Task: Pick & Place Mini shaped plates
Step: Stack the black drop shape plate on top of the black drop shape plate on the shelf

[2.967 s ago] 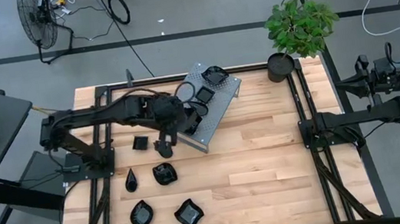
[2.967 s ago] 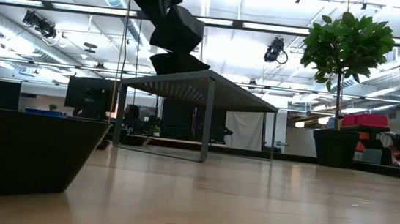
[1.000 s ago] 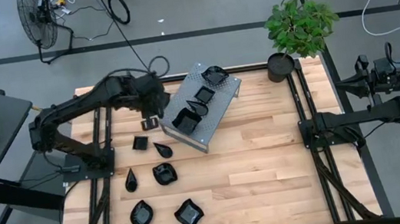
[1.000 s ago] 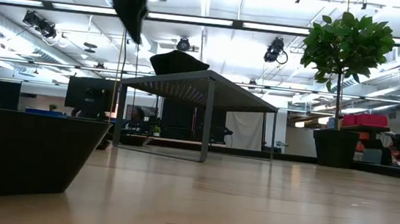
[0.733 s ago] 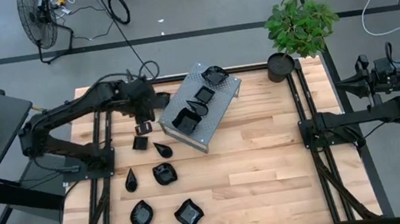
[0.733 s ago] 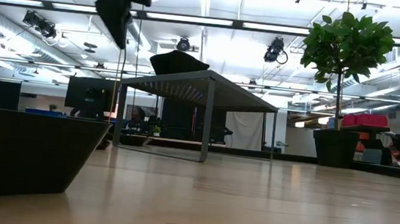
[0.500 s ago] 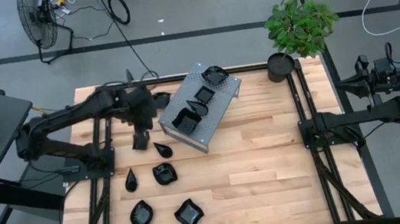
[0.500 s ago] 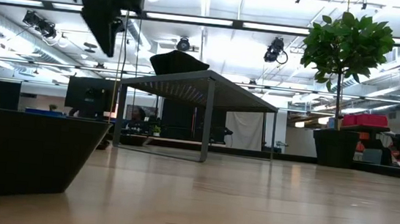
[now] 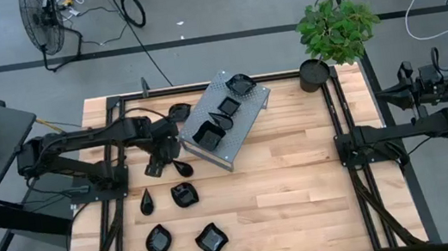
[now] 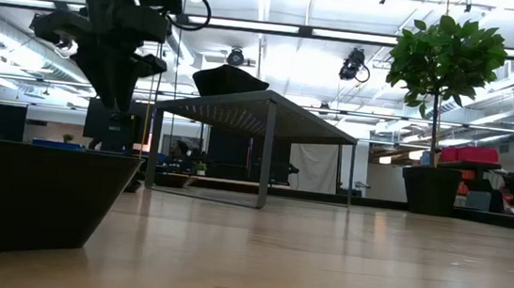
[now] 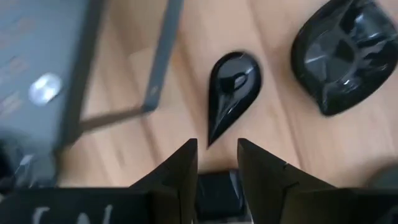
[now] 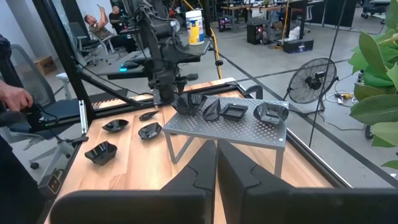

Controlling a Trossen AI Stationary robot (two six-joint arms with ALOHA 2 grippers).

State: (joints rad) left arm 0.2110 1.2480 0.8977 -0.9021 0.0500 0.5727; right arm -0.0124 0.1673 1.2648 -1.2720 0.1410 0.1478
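Left gripper (image 11: pixel 216 163) fingers apart, empty, above square dish (image 11: pixel 214 193); teardrop dish (image 11: pixel 233 87) at twelve o'clock. Risk: nudging neighbour, glossy rim slipping.

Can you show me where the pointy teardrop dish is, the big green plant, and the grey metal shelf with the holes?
teardrop dish (image 11: pixel 231 90), left wrist view, on its glossy middle.
green plant (image 9: pixel 336 29), high view, on its leaves.
grey metal shelf (image 12: pixel 239 127), right wrist view, on its bare perforated top.
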